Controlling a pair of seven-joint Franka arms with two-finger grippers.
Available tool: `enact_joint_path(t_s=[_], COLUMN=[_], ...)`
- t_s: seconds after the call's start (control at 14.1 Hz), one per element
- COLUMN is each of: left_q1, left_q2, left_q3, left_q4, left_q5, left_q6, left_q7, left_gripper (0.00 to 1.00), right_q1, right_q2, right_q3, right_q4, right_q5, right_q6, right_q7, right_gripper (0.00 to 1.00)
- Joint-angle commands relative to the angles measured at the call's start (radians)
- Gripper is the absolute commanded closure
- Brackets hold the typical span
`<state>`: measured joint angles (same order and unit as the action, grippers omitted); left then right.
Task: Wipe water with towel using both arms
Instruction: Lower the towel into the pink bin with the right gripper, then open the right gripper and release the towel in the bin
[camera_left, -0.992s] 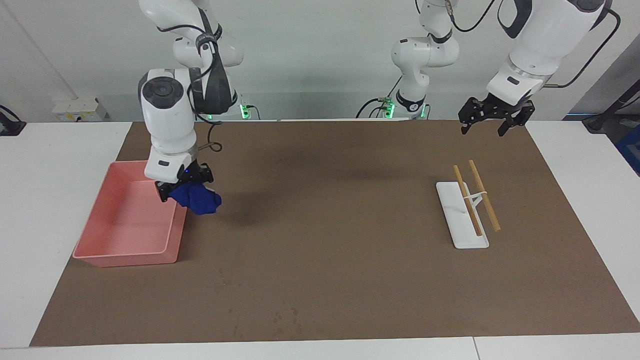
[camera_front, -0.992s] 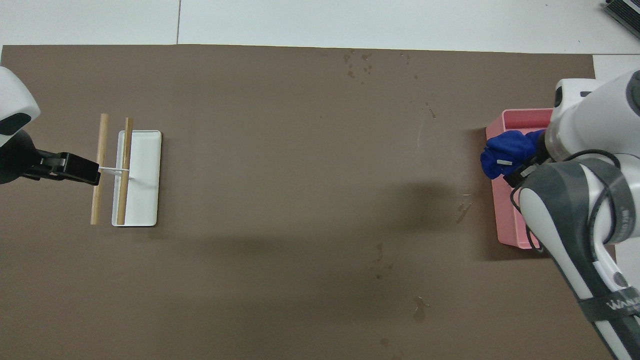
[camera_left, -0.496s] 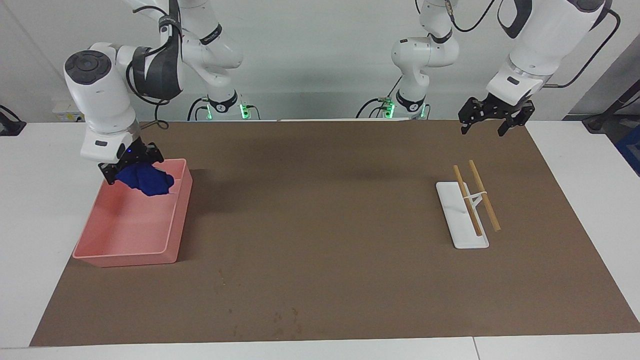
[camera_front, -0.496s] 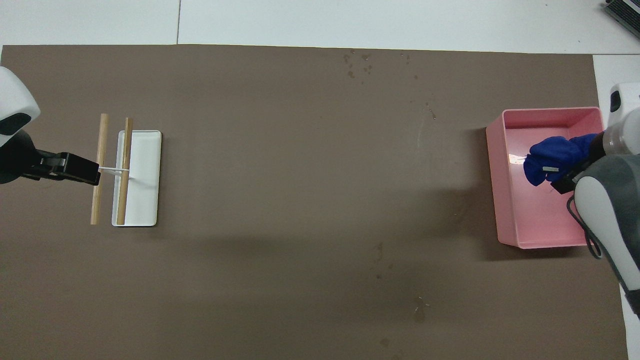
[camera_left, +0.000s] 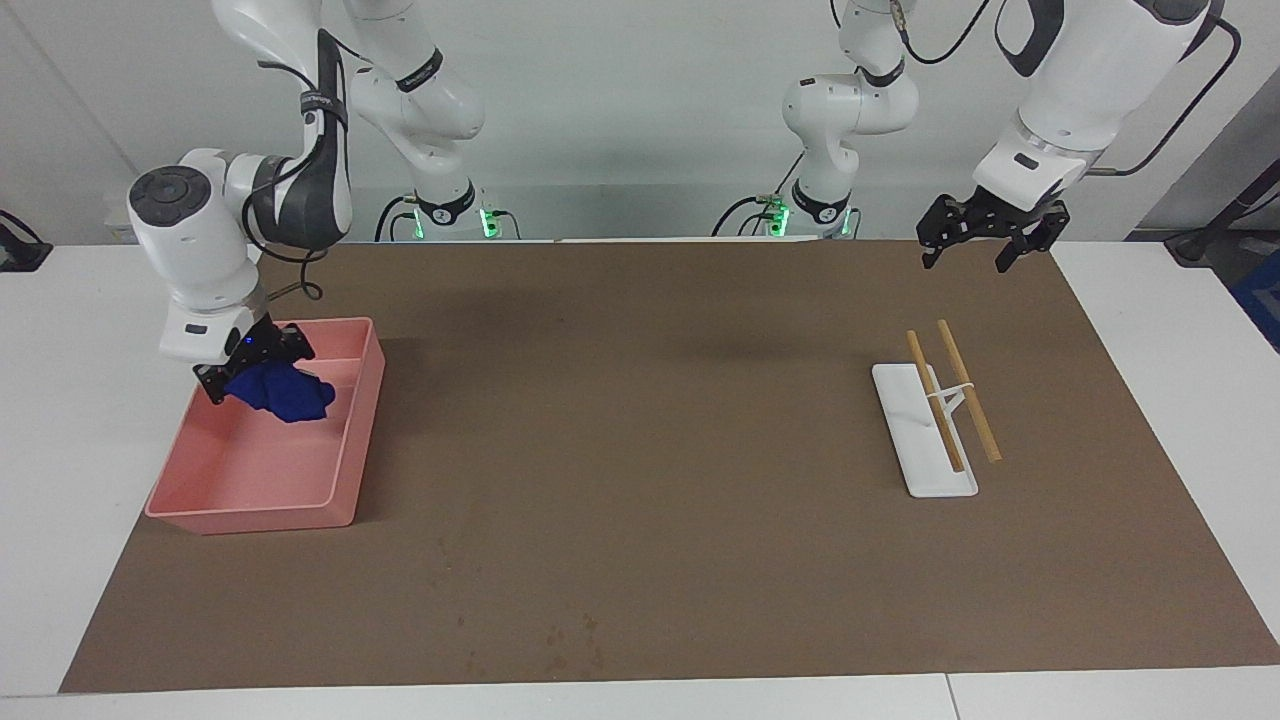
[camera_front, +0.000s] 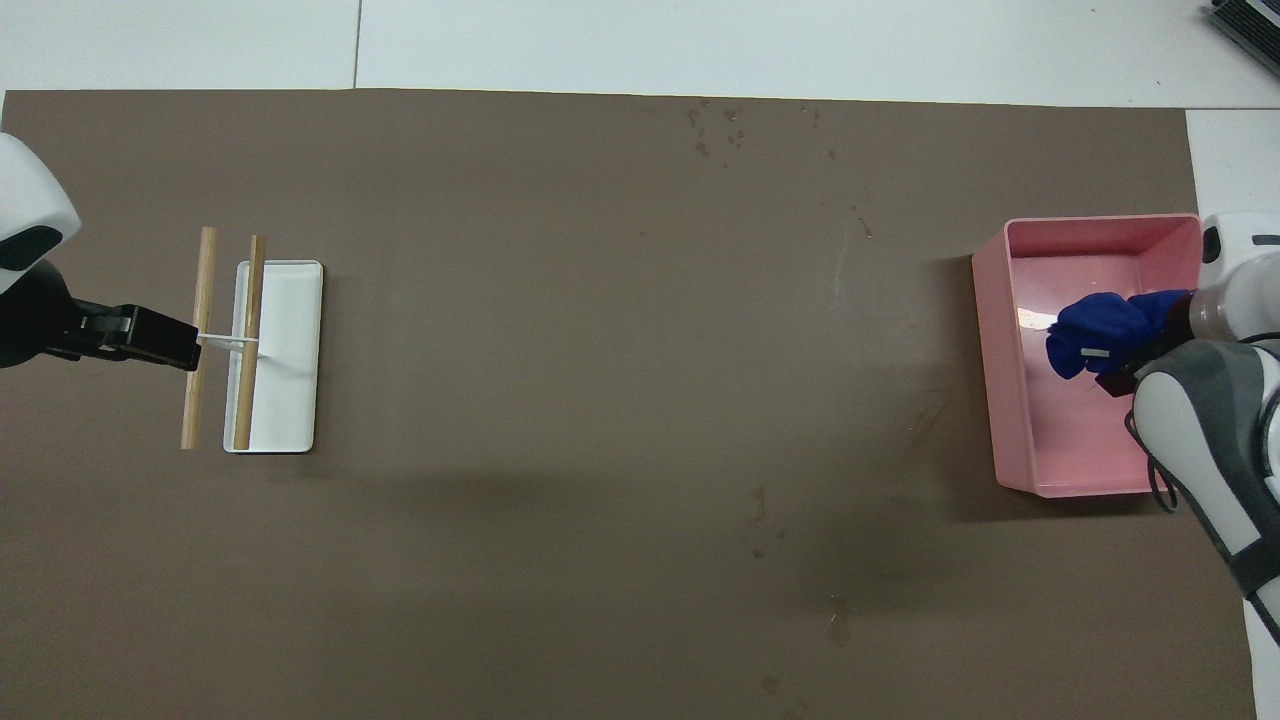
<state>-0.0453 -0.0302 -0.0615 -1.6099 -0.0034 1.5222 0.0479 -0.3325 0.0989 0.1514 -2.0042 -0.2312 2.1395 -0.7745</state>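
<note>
The royal-blue towel (camera_left: 287, 396) (camera_front: 1105, 325) hangs as a wrinkly lump from my right gripper (camera_left: 252, 372) (camera_front: 1122, 374), which is shut on it, just over the inside of a pink bin (camera_left: 250, 520) (camera_front: 990, 350). Whether the towel touches the bin's floor I cannot tell. Faint water spots (camera_left: 570, 638) (camera_front: 718, 130) dot the brown mat by its edge farthest from the robots. My left gripper (camera_left: 985, 245) (camera_front: 170, 342) waits open and empty, raised over the mat at the left arm's end.
A white tray (camera_left: 925, 455) (camera_front: 290, 400) with two wooden sticks across it lies on the mat under and beside the left gripper. More faint dark marks (camera_front: 838, 622) spot the mat nearer to the robots. The pink bin stands at the right arm's end.
The right arm has swung the towel from over the bin's edge to over the bin's inside, then dipped lower. The left arm has not moved.
</note>
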Motion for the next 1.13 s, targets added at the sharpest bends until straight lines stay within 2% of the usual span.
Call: enact_joint_path(t_s=[0.0, 0.07, 0.14, 0.21, 0.5, 0.78, 1.06], left_q1=[0.008, 0.008, 0.008, 0.008, 0.008, 0.008, 0.008], left_q2=[-0.010, -0.010, -0.010, -0.010, -0.010, -0.010, -0.010], left_q3=[-0.005, -0.005, -0.005, -0.005, -0.005, -0.005, -0.005], left_q4=[-0.010, -0.010, -0.011, -0.010, -0.011, -0.011, -0.011], left_q5=[0.010, 0.010, 0.010, 0.010, 0.010, 0.010, 0.011], left_q6=[-0.007, -0.007, -0.007, -0.007, -0.007, -0.007, -0.007], left_q7=[0.007, 0.007, 0.007, 0.007, 0.007, 0.007, 0.007], left_gripper=[0.00, 0.00, 0.00, 0.00, 0.00, 0.00, 0.00], right_q1=[-0.011, -0.010, -0.010, -0.010, -0.008, 0.053, 0.090], right_q2=[-0.005, -0.004, -0.004, -0.004, -0.018, -0.065, -0.122], right_q3=[0.011, 0.011, 0.013, 0.013, 0.017, 0.022, 0.022], right_q4=[-0.018, -0.016, -0.015, -0.013, -0.002, 0.088, 0.185], right_q5=[0.030, 0.030, 0.030, 0.030, 0.030, 0.032, 0.173], right_q6=[0.026, 0.022, 0.022, 0.019, 0.004, -0.130, -0.243], right_q7=[-0.025, -0.023, -0.031, -0.032, -0.031, -0.025, -0.009], right_gripper=[1.00, 0.94, 0.42, 0.00, 0.00, 0.00, 0.00])
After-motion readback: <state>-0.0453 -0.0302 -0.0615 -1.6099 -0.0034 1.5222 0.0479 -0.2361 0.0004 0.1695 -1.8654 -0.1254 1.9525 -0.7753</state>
